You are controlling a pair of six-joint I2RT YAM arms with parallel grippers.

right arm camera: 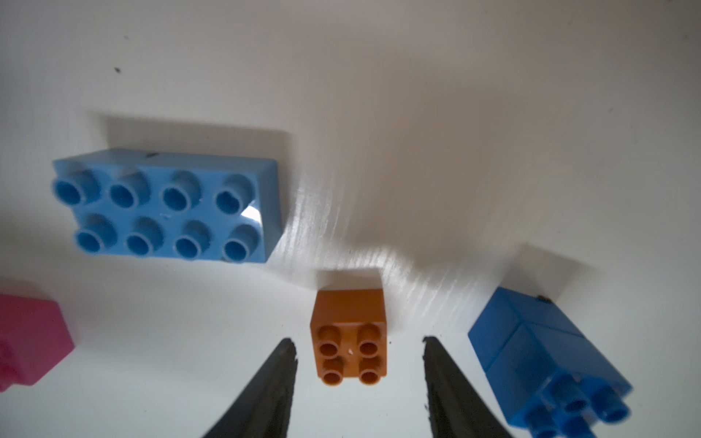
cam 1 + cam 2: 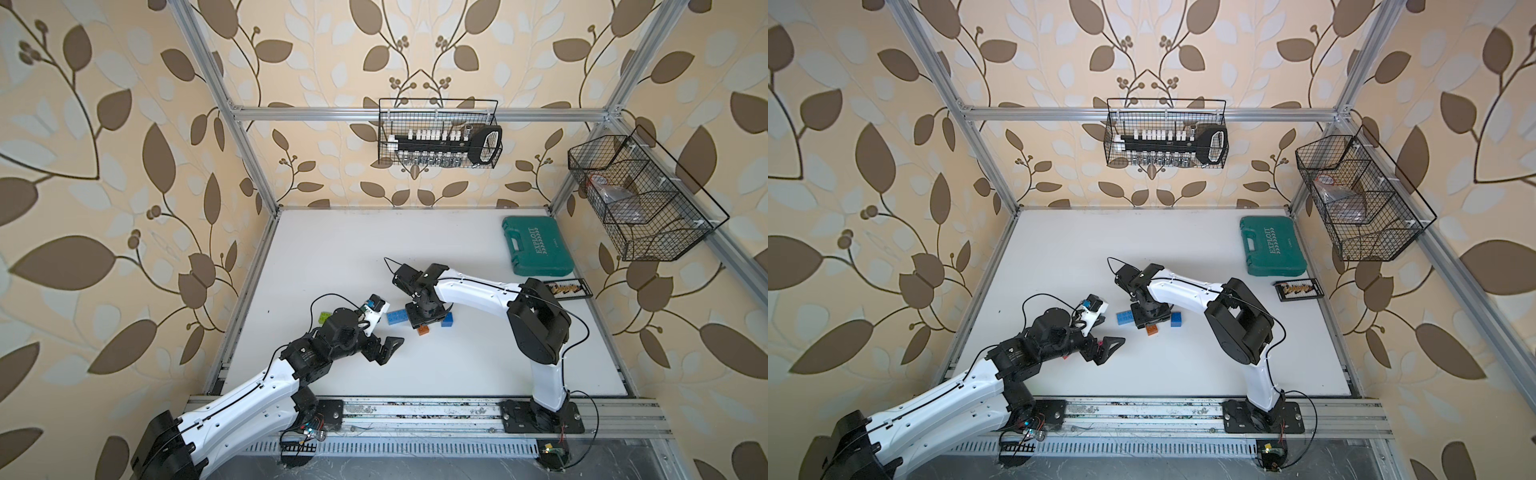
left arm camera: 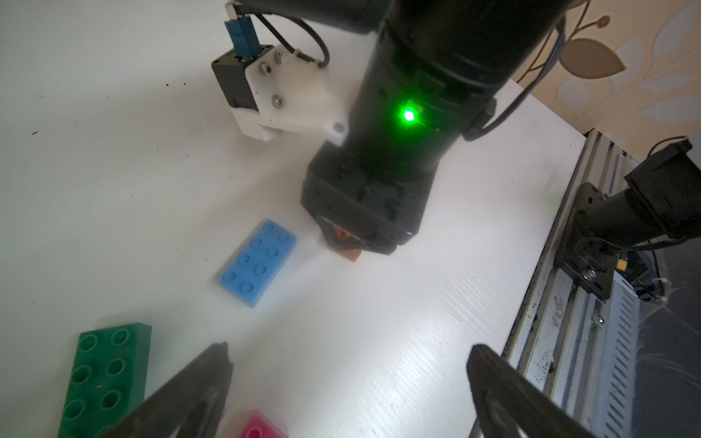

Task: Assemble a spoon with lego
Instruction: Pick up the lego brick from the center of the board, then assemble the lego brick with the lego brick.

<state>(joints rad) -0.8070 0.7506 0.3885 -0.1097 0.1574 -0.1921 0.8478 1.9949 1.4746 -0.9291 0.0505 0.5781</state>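
Observation:
My right gripper (image 1: 359, 341) points down over a short brown-orange lego brick (image 1: 349, 337), open, one finger on each side with a gap to the brick. A long light-blue brick (image 1: 167, 208) lies beside it. On the other side, two short blue bricks (image 1: 538, 356) are joined and standing upright. In both top views the same group shows: light-blue (image 2: 397, 317), orange (image 2: 423, 330), blue (image 2: 448, 320). My left gripper (image 3: 349, 349) hangs open over bare table, holding nothing. A green brick (image 3: 106, 379) and a pink brick (image 3: 258, 426) lie near it. A lime brick (image 2: 323, 318) peeks out behind the left arm. No assembled spoon shows.
A teal tool case (image 2: 538, 245) and a black tray of small bits (image 2: 565, 288) sit at the back right. Wire baskets hang on the back wall (image 2: 438, 133) and the right wall (image 2: 640, 199). The metal rail (image 2: 415, 411) runs along the table's front edge.

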